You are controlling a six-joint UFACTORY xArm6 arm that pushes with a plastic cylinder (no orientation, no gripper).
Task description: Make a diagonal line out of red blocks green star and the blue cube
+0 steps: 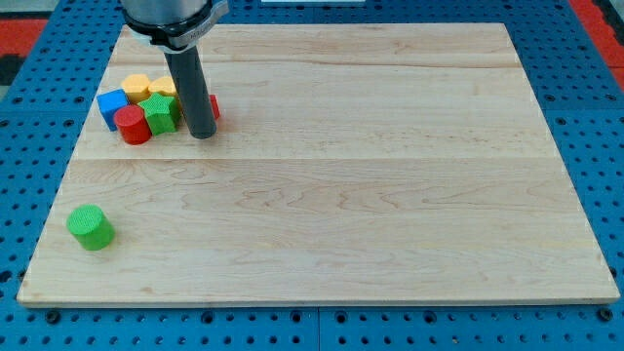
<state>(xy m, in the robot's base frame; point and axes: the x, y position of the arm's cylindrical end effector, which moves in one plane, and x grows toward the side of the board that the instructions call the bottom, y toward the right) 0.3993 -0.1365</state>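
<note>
My tip [203, 135] sits amid the cluster: 2 red blocks, 2 yellow, 1 blue cube [112, 105], 1 green star [161, 112]. 1 green cylinder [90, 227] lies well apart. It's a bare rod, no pincer.

My tip [203, 135] rests on the board, rod upright.

Near the view's top left, the blue cube [112, 105], red cylinder [133, 125] and green star [160, 113] sit clustered; another red block [214, 106] (mostly hidden) lies just right.
</note>
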